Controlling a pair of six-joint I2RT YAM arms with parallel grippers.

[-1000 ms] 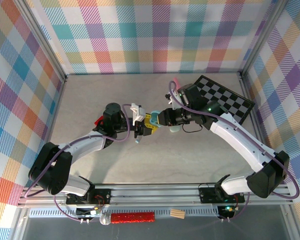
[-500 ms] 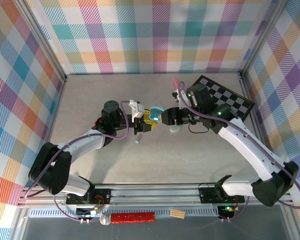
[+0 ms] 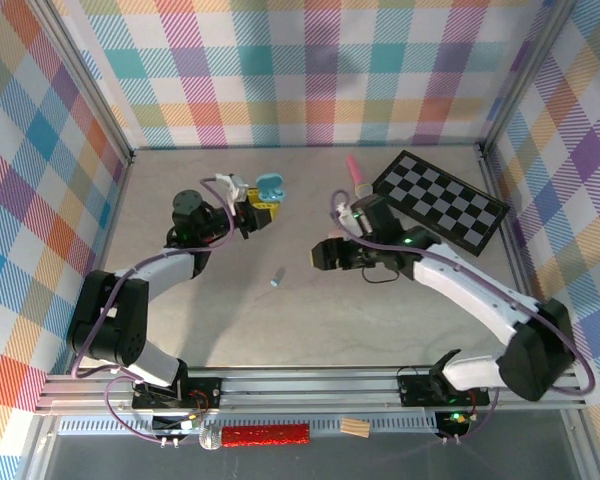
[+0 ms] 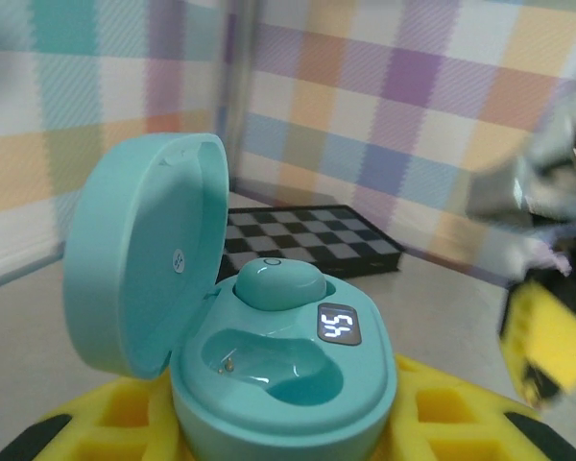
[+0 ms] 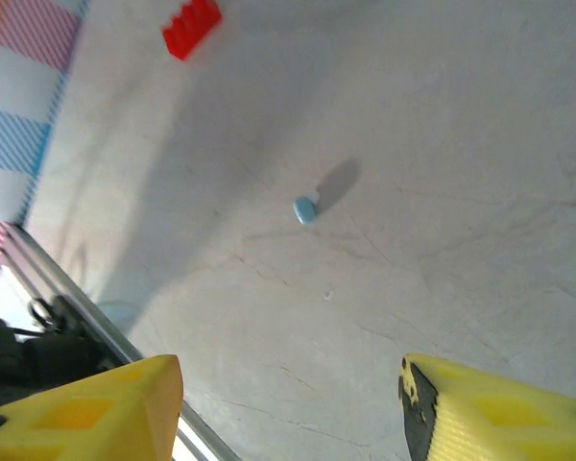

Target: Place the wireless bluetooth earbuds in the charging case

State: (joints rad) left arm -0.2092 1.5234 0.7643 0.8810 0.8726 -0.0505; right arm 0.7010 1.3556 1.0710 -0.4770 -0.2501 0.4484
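Step in hand: the second bud looked to be the open job, judging by one filled seat and one bare seat in the case; this was the gap before a pick.
Left gripper: the left gripper (image 3: 257, 208), upper left of centre in the top view, was clenched on the charging case (image 3: 269, 187), whose base sat between its yellow fingers (image 4: 106, 423).
Charging case: teal and oval, held off the table (image 3: 230, 320), with the lid (image 4: 139, 254) swung open to the left in the left wrist view and a lit number on the front.
Seated earbud: a teal seated earbud (image 4: 272, 283) sat in the far seat.
Empty socket: the near empty socket (image 4: 269, 370) held nothing.
Loose earbud: a small blue loose earbud (image 3: 277, 277) lay on bare table near the middle of the top view, well apart from the case; it showed near the centre in the right wrist view (image 5: 306, 208).
Right gripper: the right gripper (image 3: 323, 254) was released, jaws apart with nothing between them (image 5: 288, 408), hanging above the table just right of the bud.
Next move: probably lowering the right gripper over the bud, closing gently on it, then carrying it to the bare seat.
Risk: the bud was tiny and could slip or skid.
Other things: a checkerboard (image 3: 442, 200), a pink cone toy (image 3: 356, 172) and a red block (image 5: 192, 26) stood aside.
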